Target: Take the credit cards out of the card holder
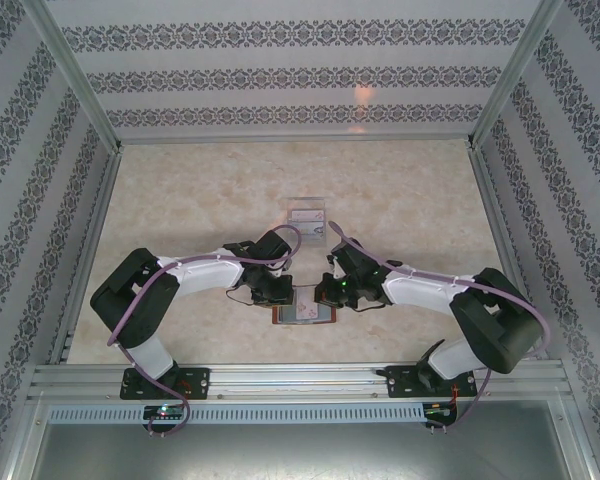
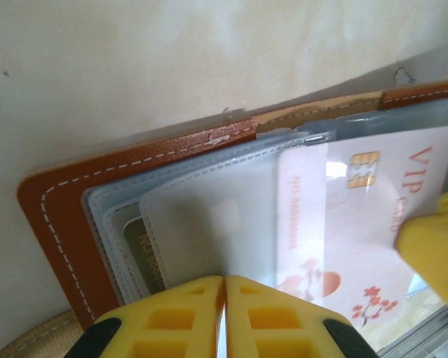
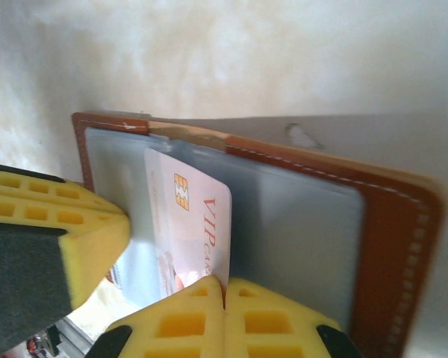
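Card holder lies open flat, near side. Left gripper closed, pressing on its left half. Right gripper clamped on edge of VIP card, which is partly out. Darker card sits in left pocket, not yet pulled. More extraction left, I'd judge.

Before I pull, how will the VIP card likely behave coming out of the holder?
The VIP card looks thin, flat and glossy, so probably stiff, light and slippery in the right claw. Its clear sleeve in the card holder may drag; the left claw pinning the holder should help.
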`<control>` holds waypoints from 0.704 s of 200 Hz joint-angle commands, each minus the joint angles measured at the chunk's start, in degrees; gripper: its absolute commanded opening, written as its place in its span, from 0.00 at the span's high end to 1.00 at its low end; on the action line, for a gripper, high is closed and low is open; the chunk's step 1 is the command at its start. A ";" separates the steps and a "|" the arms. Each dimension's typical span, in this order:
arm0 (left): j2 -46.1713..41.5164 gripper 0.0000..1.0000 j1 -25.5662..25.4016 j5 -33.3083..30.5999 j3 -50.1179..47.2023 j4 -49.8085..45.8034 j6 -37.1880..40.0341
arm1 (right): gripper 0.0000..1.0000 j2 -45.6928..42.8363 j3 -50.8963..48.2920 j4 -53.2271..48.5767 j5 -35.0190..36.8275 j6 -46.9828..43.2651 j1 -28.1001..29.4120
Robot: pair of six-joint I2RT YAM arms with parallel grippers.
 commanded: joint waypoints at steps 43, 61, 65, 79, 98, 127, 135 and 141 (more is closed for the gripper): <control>1.34 0.89 -0.56 -2.71 -1.28 -4.26 0.84 | 1.00 -1.39 2.63 -12.04 5.52 -6.26 -1.11; 1.34 0.89 -0.58 -2.73 -1.35 -3.98 0.61 | 1.00 -1.44 3.07 -12.72 6.53 -6.40 -1.13; 1.34 0.89 -0.63 -2.69 -1.39 -3.87 0.56 | 1.00 -1.43 3.16 -12.91 6.63 -6.40 -1.09; 1.39 0.89 -0.58 -2.47 -1.42 -3.73 0.31 | 1.00 -1.67 3.34 -13.02 6.62 -6.34 -1.09; 1.16 0.89 -0.57 -2.69 -1.40 -3.91 0.41 | 1.00 -2.21 3.65 -13.14 6.66 -6.29 -1.07; 1.07 0.89 -0.62 -2.69 -1.35 -4.02 0.39 | 1.00 -2.58 4.73 -14.44 6.99 -6.60 -0.94; 1.12 0.89 -0.61 -2.75 -1.33 -4.08 0.47 | 1.00 -2.62 4.92 -14.26 6.92 -6.43 -0.80; 1.10 0.89 -0.56 -2.63 -1.33 -4.06 0.43 | 1.00 -2.71 4.92 -14.00 6.60 -6.13 -0.70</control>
